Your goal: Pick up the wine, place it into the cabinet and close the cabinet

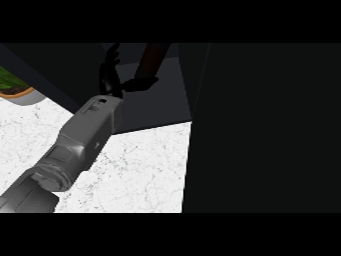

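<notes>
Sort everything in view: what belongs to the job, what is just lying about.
Job: wine bottle, beside the open left robot hand; cabinet; dark panel at right, likely its door.
Lying about: potted plant; marble counter.

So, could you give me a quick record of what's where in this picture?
left robot hand: open, beside the bottle
wine bottle: dark, tilted, at the cabinet opening
cabinet: dark, open
potted plant: on the counter, left of the cabinet
counter: white, speckled
other hand: not in view
</notes>
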You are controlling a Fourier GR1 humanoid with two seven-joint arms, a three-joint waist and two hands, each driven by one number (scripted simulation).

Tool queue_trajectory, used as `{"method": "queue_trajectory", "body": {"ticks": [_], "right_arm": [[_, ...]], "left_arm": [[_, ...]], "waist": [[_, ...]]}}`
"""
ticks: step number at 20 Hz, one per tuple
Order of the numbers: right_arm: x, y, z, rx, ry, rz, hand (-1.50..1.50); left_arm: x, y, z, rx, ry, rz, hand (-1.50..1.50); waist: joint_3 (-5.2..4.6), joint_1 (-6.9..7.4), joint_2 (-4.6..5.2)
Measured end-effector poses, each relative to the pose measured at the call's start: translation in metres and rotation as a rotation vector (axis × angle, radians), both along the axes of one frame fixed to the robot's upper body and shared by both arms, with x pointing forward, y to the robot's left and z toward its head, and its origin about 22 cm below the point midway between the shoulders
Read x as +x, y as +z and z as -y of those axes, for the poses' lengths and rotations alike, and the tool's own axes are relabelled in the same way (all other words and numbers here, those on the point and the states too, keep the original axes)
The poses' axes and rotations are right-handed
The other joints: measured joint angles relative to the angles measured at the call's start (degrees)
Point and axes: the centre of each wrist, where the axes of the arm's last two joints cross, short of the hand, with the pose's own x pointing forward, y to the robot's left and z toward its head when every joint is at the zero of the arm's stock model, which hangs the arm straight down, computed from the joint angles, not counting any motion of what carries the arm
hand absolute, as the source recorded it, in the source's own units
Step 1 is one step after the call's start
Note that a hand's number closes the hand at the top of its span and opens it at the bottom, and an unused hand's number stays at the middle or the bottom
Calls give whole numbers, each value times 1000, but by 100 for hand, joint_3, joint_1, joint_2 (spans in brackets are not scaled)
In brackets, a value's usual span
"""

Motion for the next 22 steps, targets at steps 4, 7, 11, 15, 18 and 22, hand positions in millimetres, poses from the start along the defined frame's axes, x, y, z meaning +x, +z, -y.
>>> {"method": "queue_trajectory", "body": {"ticks": [4, 7, 11, 15, 18, 22], "right_arm": [[-1, 1, -1, -8, 4, 7, -150], [0, 2, 0, -7, 0, 4, -150], [0, 1, 0, -3, 2, -1, -150], [-1, 2, 0, 6, -7, -8, -150], [-1, 2, 0, 12, -18, -16, -150], [-1, 2, 4, 18, -48, -29, -150]], "left_arm": [[0, 0, 1, 2, -19, 12, -150], [0, 2, 3, -5, -63, 23, -150], [0, 1, 9, -30, -180, 34, -150], [0, 6, 20, -119, -330, 84, -150], [0, 11, 30, -220, -443, 153, -150], [0, 15, 43, -356, -548, 234, -150]], "waist": [[-12, 9, -1], [-36, 40, 2], [-51, 115, -32], [-53, 255, -98], [-45, 379, -151], [-31, 523, -214]]}}
